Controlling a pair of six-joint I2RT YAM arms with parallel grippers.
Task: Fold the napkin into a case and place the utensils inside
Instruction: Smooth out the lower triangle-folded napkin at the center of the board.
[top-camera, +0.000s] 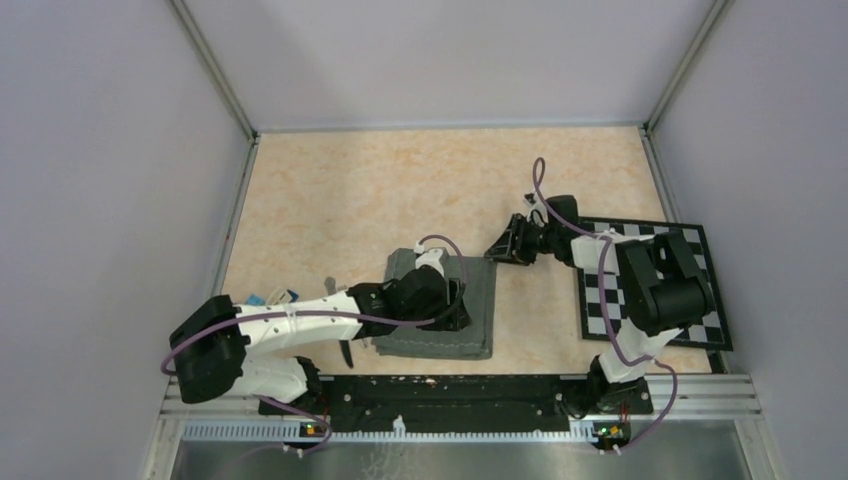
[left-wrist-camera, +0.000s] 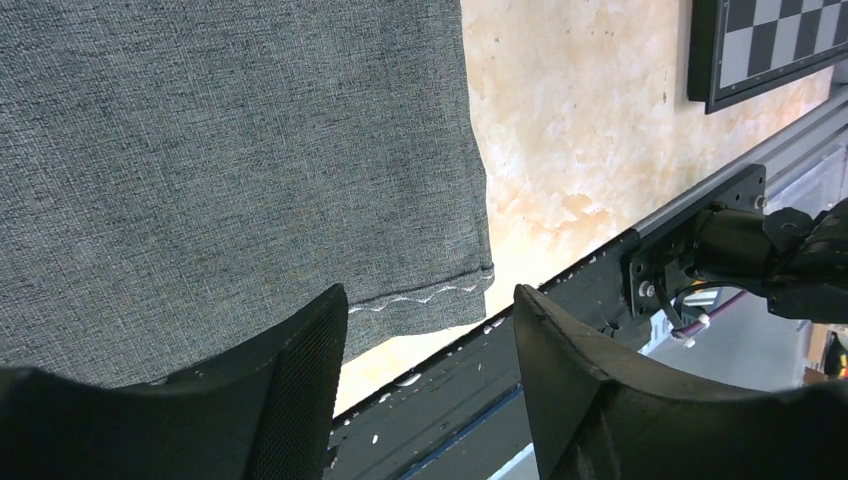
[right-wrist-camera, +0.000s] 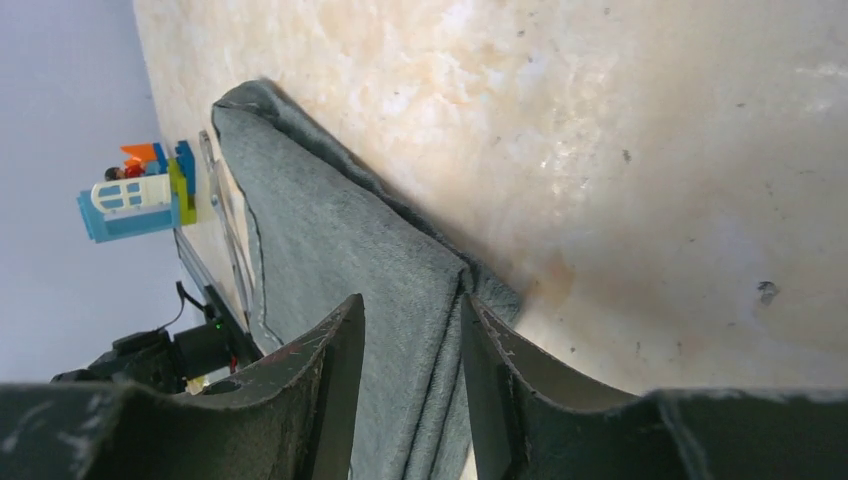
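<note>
The dark grey napkin (top-camera: 478, 300) lies folded into a thick oblong near the table's front middle. My left gripper (top-camera: 458, 300) hovers over it; in the left wrist view the stitched hem (left-wrist-camera: 420, 297) runs just past the open, empty left gripper (left-wrist-camera: 430, 320). My right gripper (top-camera: 505, 243) sits at the cloth's far right corner. In the right wrist view the right gripper (right-wrist-camera: 412, 330) is open, with the layered napkin edge (right-wrist-camera: 400, 260) lying between its fingers. Thin silvery strips that look like the utensils (right-wrist-camera: 225, 215) lie along the cloth's left side.
A black-and-white checkered board (top-camera: 700, 250) lies at the right under the right arm, its corner (left-wrist-camera: 770, 45) showing in the left wrist view. Small coloured toy blocks (right-wrist-camera: 140, 195) stand to the left of the napkin. A black rail (top-camera: 440, 390) runs along the table's near edge.
</note>
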